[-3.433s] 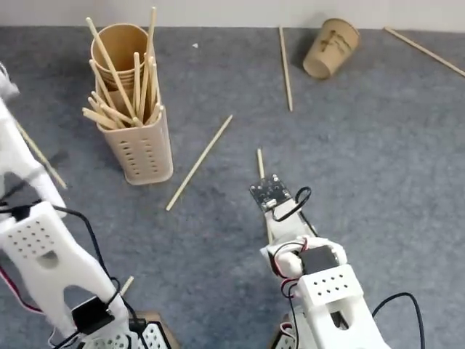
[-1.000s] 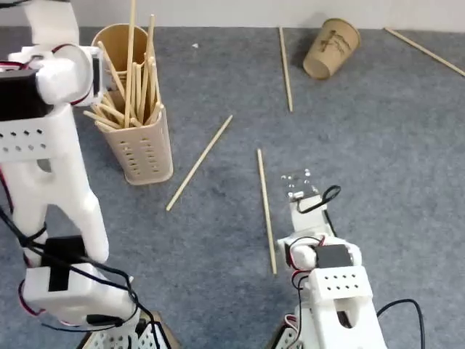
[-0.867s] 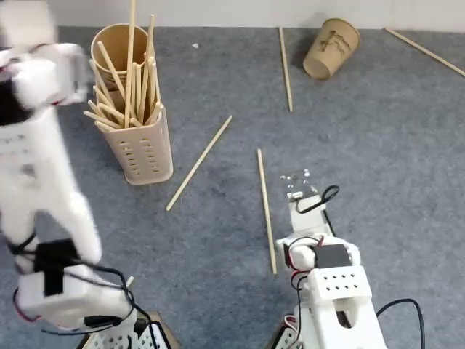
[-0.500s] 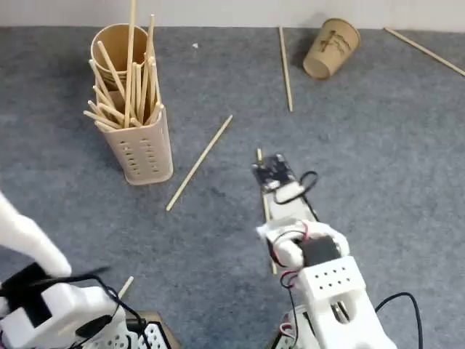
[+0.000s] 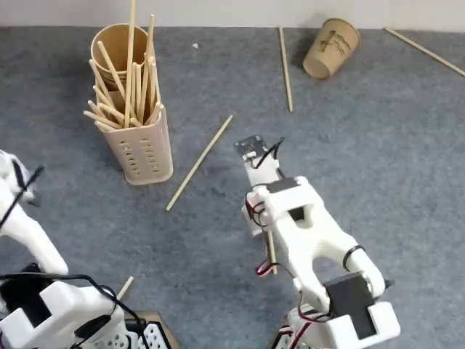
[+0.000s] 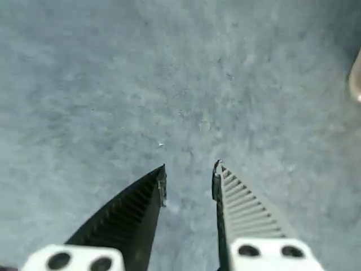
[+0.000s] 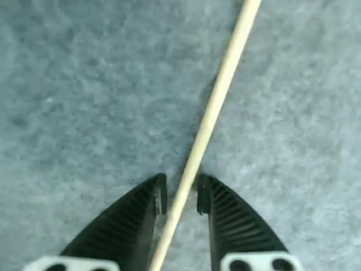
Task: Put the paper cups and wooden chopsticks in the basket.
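The tan perforated basket [image 5: 142, 156] stands at the back left, holding a paper cup [image 5: 116, 43] and several wooden chopsticks. A second paper cup [image 5: 330, 47] lies on its side at the back right. My right gripper [image 7: 180, 183] is low over the grey carpet and open by a narrow gap, its fingers either side of a chopstick [image 7: 217, 107] lying flat. The near end of that chopstick [image 5: 272, 254] pokes out beside the right arm [image 5: 290, 218]. Over bare carpet, my left gripper [image 6: 189, 175] is open with nothing in it.
Loose chopsticks lie near the basket [image 5: 200, 161], beside the fallen cup [image 5: 285, 69] and at the back right edge [image 5: 425, 51]. A short stick end [image 5: 125, 287] shows by the left arm's base. The left arm [image 5: 18, 218] is at the table's left edge.
The left arm has drawn back from beside the basket to the near left. The right arm has swung forward and left, bringing its gripper down astride the chopstick.
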### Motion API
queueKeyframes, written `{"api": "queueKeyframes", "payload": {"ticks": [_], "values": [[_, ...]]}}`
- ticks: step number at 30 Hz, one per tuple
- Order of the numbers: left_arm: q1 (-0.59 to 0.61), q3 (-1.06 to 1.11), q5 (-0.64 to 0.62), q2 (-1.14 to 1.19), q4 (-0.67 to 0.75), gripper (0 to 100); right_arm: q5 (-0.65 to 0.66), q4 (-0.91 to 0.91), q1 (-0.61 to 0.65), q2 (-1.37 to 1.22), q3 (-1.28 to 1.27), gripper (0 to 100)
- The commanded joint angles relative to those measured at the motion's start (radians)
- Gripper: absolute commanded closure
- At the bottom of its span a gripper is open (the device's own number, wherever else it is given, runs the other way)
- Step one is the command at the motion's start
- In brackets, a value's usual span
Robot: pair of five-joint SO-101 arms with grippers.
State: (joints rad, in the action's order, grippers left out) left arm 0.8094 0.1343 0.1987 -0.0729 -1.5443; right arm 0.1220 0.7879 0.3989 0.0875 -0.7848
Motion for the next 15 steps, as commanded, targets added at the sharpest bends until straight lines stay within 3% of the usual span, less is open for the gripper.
{"api": "queueKeyframes", "payload": {"ticks": [1, 4, 9, 15], "values": [[0.007, 0.127, 0.006, -0.035, 0.126, 84, 0.015, -0.028, -0.018, -0.050, 0.022, 90.6], [0.004, 0.179, 0.005, -0.035, 0.173, 84, 0.043, -0.028, -0.015, -0.093, 0.027, 99.8], [0.010, 0.200, 0.003, -0.035, 0.213, 84, 0.040, -0.028, -0.015, -0.059, 0.033, 98.8], [0.004, 0.202, 0.002, -0.027, 0.264, 84, 0.041, -0.051, -0.021, 0.286, 0.131, 99.0]]}}
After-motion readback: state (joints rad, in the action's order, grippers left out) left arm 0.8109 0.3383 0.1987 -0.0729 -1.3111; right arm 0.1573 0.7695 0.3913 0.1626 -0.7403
